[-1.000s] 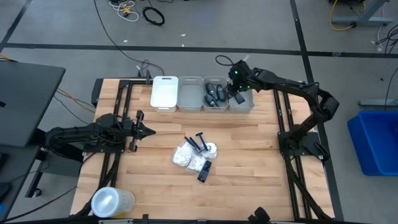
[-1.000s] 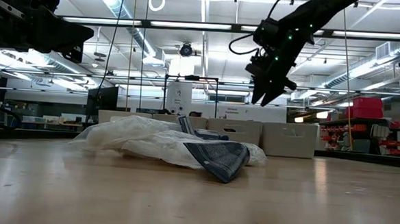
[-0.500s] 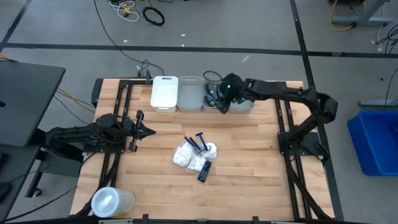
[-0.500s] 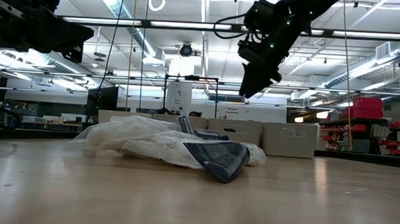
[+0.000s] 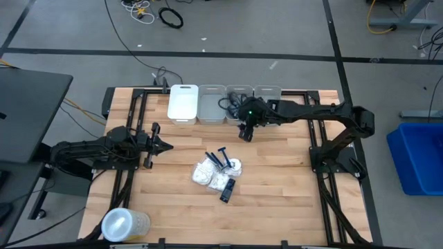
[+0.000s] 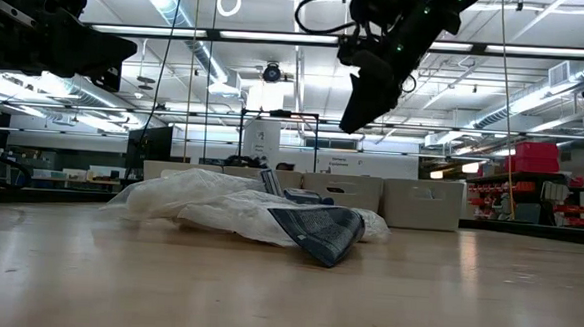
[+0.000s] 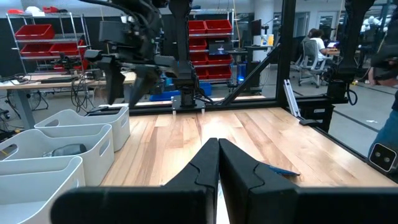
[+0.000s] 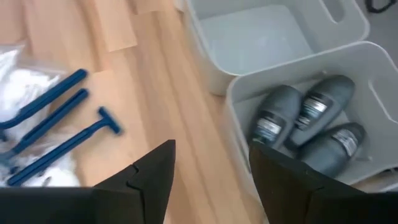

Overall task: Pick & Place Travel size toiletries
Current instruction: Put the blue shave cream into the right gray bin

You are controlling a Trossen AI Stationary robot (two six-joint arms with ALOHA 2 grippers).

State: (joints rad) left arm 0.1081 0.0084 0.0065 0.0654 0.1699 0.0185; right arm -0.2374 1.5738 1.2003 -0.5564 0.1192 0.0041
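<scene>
Leaving the bins [image 5: 225, 104] | right claw [image 5: 245, 131] open, empty, now nearer the razors [image 5: 220, 158] | left claw [image 5: 168, 145] shut, idle | next pick pending

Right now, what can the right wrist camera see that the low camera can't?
Only the right wrist view looks inside the bins: three dark oblong containers in one bin, and three blue razors close together on the white packets. Only the low view shows the right gripper hanging open, high above the table. Both show the white packets.
</scene>
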